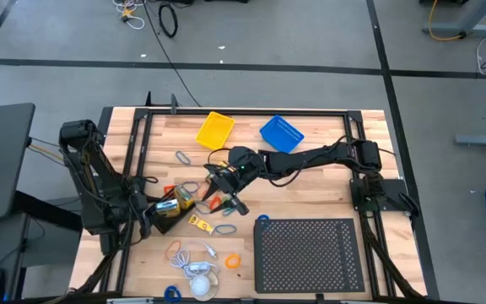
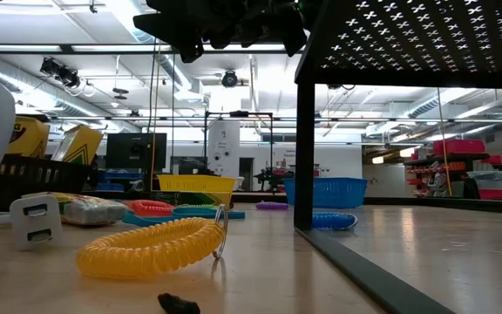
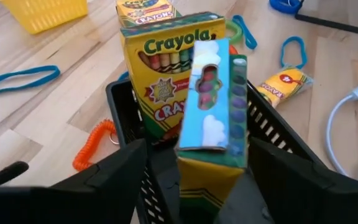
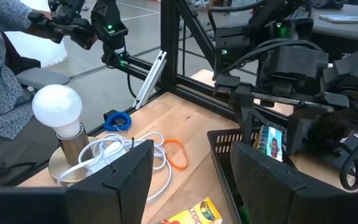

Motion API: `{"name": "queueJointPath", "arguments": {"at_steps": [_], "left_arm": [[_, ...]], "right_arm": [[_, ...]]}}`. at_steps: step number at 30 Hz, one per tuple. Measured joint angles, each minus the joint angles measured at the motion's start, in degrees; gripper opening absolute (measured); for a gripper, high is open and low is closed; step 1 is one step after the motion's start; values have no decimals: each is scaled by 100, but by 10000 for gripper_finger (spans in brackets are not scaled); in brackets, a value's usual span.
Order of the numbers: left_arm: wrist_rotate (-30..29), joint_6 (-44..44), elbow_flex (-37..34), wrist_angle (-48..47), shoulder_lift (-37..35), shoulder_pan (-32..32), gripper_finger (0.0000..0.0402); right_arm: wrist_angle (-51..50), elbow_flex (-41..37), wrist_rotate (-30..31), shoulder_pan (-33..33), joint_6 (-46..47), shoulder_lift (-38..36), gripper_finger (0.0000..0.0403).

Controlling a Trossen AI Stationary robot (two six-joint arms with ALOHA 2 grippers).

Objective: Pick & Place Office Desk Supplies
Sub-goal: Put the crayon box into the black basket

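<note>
Where planks run lengthwise, wooden tabletop [image 1: 310, 181].

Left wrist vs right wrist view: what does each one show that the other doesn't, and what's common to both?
Only the left wrist view: the Crayola box standing in the small black basket, an orange coil, a yellow basket, and the left gripper open around the blue-faced box.

Only the right wrist view: the lamp with a white bulb, its white cable, an orange band, a person's sleeve, and the open right gripper.

Both: the blue-faced box, the black basket, the wooden table.
</note>
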Motion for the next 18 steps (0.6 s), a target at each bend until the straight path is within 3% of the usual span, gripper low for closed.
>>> {"name": "queueJointPath", "arguments": {"at_steps": [8, 14, 18], "left_arm": [[251, 486, 361, -176, -39, 0, 250], [307, 543, 1086, -1381, -39, 0, 210], [306, 884, 1698, -1899, -42, 0, 157]], "right_arm": [[0, 0, 2, 0, -9, 0, 222], [0, -1, 2, 0, -3, 0, 222], [-1, 0, 2, 0, -3, 0, 222]]}}
